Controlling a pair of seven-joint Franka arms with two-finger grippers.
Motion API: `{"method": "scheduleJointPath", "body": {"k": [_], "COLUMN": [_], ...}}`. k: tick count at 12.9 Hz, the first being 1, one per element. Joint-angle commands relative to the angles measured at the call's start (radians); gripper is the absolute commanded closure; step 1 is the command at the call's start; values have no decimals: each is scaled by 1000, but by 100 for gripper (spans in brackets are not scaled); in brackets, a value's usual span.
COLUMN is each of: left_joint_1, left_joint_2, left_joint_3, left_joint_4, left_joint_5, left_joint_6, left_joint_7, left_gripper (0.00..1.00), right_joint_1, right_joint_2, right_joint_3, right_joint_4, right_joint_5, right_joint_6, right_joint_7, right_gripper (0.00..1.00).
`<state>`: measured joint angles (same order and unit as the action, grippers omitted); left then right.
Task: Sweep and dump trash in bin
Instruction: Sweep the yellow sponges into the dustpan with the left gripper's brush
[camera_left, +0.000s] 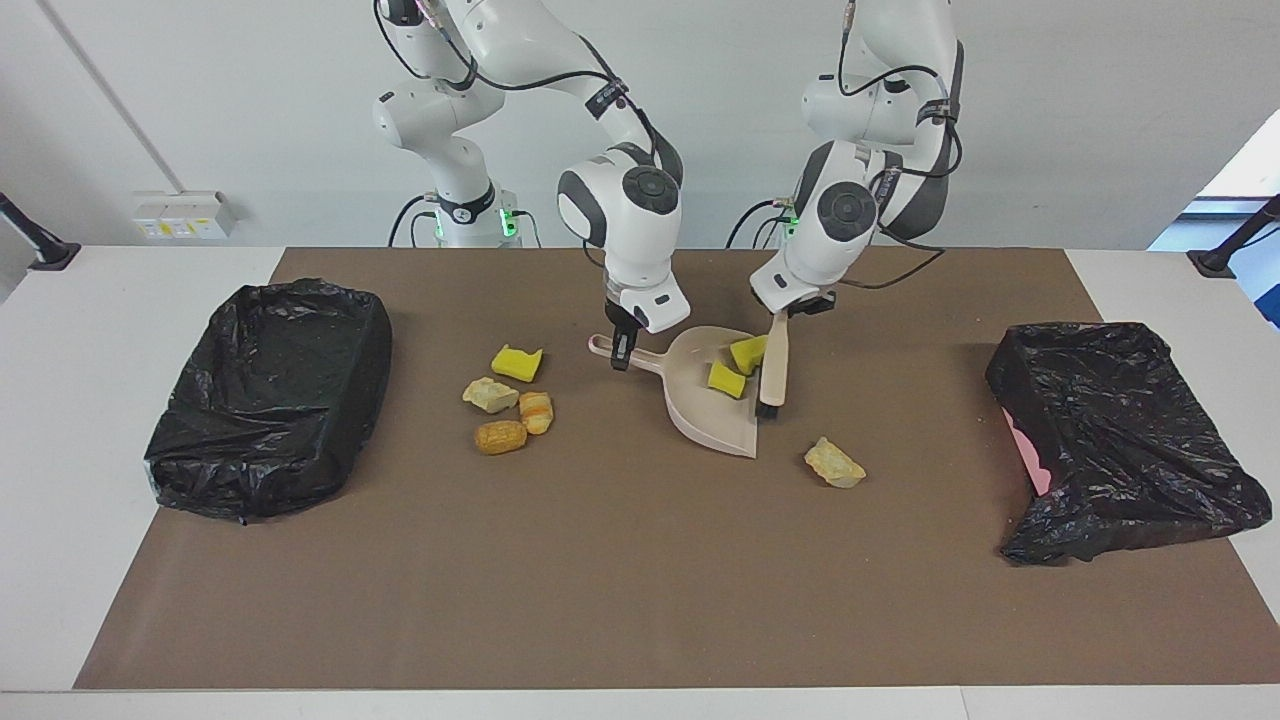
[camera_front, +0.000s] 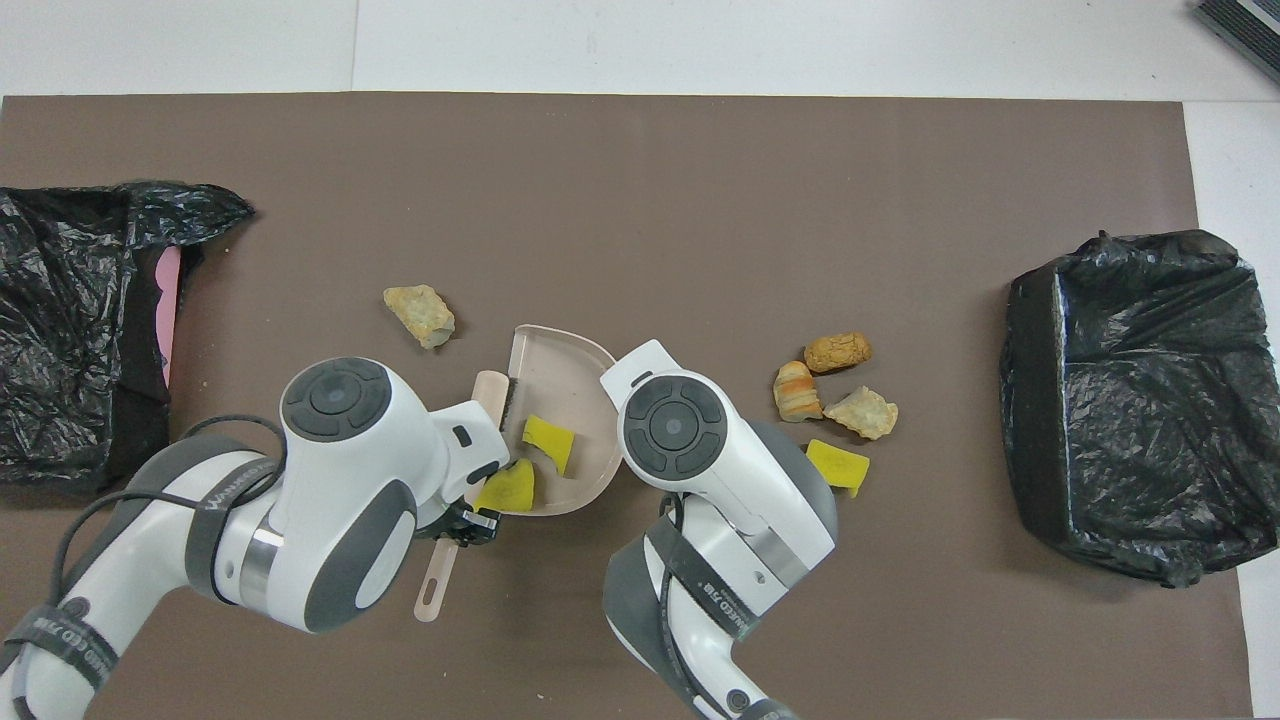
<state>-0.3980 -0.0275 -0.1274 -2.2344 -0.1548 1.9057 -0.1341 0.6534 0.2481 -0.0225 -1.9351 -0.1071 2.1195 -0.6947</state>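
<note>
A: Sweeping at the dustpan, the left gripper was clamped on the brush; the right gripper pinched the pan's handle. Two yellow sponges lay in the pan.

B: Risks?

A: The beige lump sat outside, just past the lip; four pieces waited toward the right arm's end. Tilting early might spill the sponges.

B: Writing?

A: Arm-band lettering, unreadable.
</note>
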Motion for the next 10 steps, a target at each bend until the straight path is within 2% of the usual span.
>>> {"method": "scheduleJointPath", "body": {"k": [1,3,5,8,10], "left_joint_1": [-64,-42,28,122,151], "left_joint_2": [-6,11,15,27,50], "left_joint_3": [14,23,23,25,25], "left_joint_4": [48,126,199,206,208], "left_joint_5": [-19,-19,-8,13,140], "left_joint_6": [-17,-74,-134,-109,-79], "left_joint_7": [-29,-24,-13,10,85], "left_gripper": [100,100,100,100,100], "right_joint_1": [2,2,2,5,31], "right_joint_2": [-6,-6,-6,-10,-16], "right_joint_3": [1,1,1,1,3], "right_joint_4": [-15,-15,-15,-15,-16], "right_joint_5": [-23,-23,-23,-20,-20], "right_joint_6": [13,11,13,-5,-15], "right_joint_7": [34,34,35,145,248], "right_gripper": [100,100,100,100,100]}}
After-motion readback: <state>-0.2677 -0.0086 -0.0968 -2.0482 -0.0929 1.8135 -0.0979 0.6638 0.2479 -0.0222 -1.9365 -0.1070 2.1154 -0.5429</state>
